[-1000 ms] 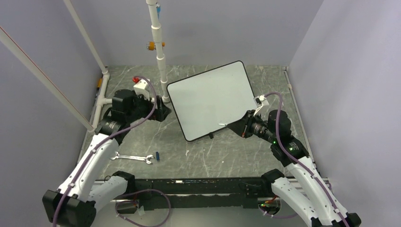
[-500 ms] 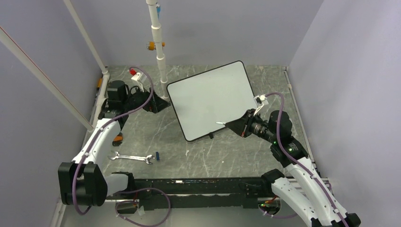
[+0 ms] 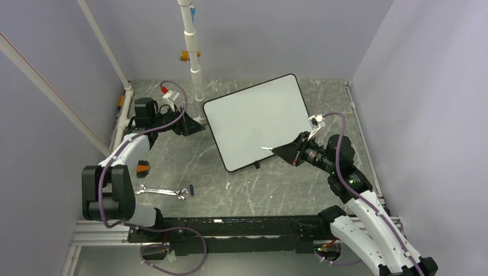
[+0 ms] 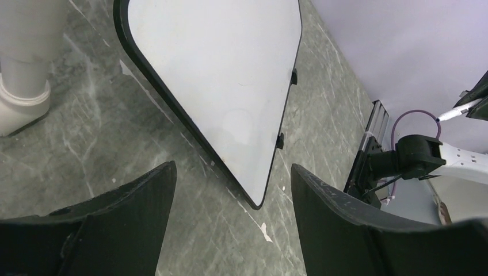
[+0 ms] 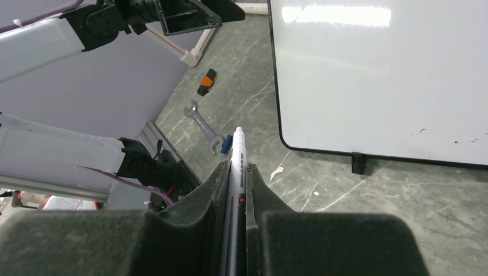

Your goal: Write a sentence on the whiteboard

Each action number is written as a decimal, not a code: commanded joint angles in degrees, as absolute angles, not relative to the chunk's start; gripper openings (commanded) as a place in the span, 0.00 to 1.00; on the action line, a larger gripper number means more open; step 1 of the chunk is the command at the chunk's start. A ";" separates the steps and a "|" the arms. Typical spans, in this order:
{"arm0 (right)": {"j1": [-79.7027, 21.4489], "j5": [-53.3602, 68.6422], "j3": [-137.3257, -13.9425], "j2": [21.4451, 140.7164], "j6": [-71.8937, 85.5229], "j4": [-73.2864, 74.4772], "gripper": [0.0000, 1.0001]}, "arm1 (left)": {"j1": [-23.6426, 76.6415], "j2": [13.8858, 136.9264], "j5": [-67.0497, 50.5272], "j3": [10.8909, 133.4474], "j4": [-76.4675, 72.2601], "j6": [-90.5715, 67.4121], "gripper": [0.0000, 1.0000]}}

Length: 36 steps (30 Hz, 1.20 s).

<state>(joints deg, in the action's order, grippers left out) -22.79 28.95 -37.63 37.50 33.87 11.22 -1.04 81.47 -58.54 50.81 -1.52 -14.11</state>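
Observation:
The whiteboard [image 3: 257, 119] lies flat on the grey table, turned at an angle, with a black frame and small black feet. Its face [image 5: 380, 75] is blank white apart from a few small specks, and no sentence is in view on it. My right gripper [image 3: 283, 151] hovers at the board's near right edge, shut on a white marker [image 5: 237, 154] whose tip points left. My left gripper [image 3: 194, 126] sits low beside the board's left corner. Its jaws are open, with only tabletop and the board's near corner [image 4: 218, 75] between the dark fingers [image 4: 144, 195].
A white pipe pole [image 3: 194, 63] stands just left of the board's far corner, with its base [image 4: 20, 100] close to my left gripper. A wrench [image 3: 161, 191], a small blue cap [image 3: 191, 188] and an orange-and-black piece [image 3: 143, 167] lie at the front left.
My left arm has moved its elbow away from the left wall while its gripper stayed by the board's left corner and its jaws narrowed a little. The right gripper has carried the marker slightly leftward.

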 commanded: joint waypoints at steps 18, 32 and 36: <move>-22.59 28.59 -38.85 35.74 31.99 9.41 0.00 | 1.51 94.11 -58.08 55.02 -18.39 -21.83 0.71; -22.60 28.63 -39.02 39.75 32.26 6.32 0.00 | 2.41 100.92 -59.49 53.23 -39.51 -35.06 0.61; -22.61 28.57 -38.86 40.80 32.62 4.58 0.00 | 2.58 102.73 -60.28 51.31 -50.03 -43.37 0.57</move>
<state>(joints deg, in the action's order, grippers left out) -22.79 28.69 -37.63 40.25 32.58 9.39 2.20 101.19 -57.84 52.62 -36.03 -34.85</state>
